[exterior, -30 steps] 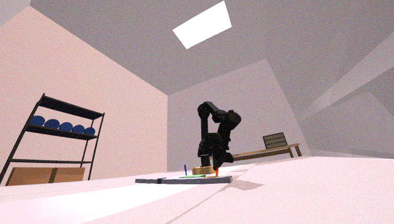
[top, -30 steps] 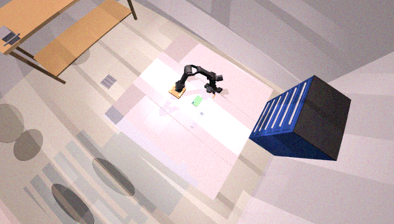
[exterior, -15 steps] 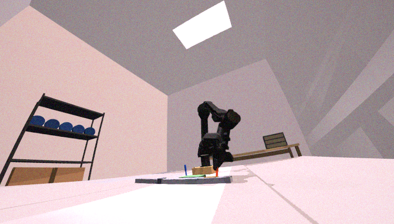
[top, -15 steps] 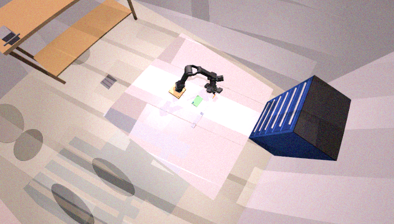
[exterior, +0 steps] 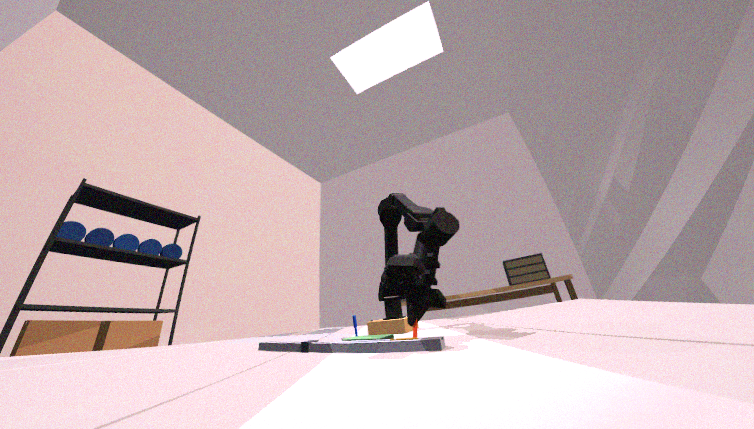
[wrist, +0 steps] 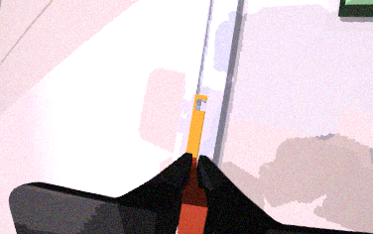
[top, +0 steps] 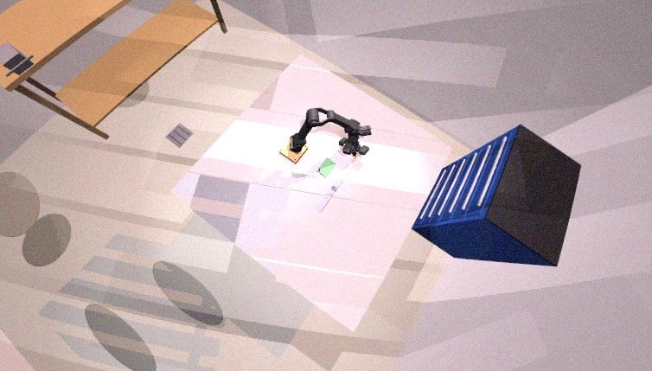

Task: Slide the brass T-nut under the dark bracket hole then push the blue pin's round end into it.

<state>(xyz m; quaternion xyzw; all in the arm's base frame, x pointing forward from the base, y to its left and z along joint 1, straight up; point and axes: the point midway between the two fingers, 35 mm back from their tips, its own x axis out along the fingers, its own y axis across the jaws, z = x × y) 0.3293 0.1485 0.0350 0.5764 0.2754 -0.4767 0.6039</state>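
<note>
My gripper (top: 354, 155) (exterior: 414, 322) (wrist: 197, 157) is shut on the upright orange handle (exterior: 415, 330) (wrist: 192, 218). The brass T-nut (wrist: 195, 131) (top: 354, 159) extends lengthwise from below the fingertips, roughly in line with the slot at one end of the aluminum rail (top: 325, 203) (exterior: 378, 347) (wrist: 231, 69). It looks roughly level at the rail's top; I cannot tell whether it is under the lips. The dark bracket (top: 334, 188) (exterior: 304, 346) sits farther along the rail. The blue pin (exterior: 354, 324) (top: 318, 169) stands upright at the green tray (top: 327, 167) (exterior: 373, 337) (wrist: 351, 13).
The arm's wooden base block (top: 287, 154) (exterior: 383, 326) stands behind the tray. A blue drawer cabinet (top: 462, 179) stands off to the right in the top view. Bright light and patchy shadows wash out the rail's left side in the wrist view.
</note>
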